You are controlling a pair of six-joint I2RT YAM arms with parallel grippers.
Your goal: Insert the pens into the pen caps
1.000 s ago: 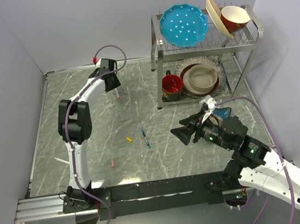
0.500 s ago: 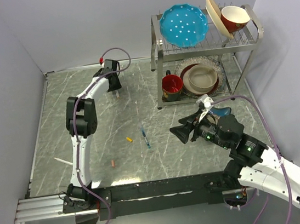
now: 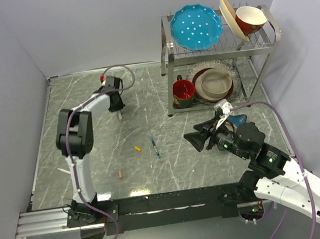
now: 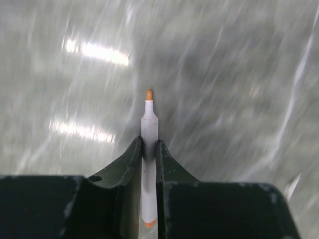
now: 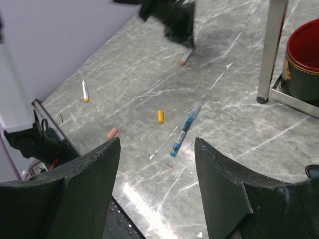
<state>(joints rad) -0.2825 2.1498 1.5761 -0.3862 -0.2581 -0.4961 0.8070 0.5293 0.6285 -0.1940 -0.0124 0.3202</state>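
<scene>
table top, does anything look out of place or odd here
Nothing looks spilled or broken. A loose white pen lies alone by the left edge of the table, far from the blue pen, yellow cap and pink cap scattered mid-table. A thin clear sliver beside the blue pen is unidentifiable.

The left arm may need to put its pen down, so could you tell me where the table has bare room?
Bare: the far strip between the left gripper and the dish rack, and the near stretch between the pink cap and the right gripper. Crowded: mid-table, around the blue pen and yellow cap.
</scene>
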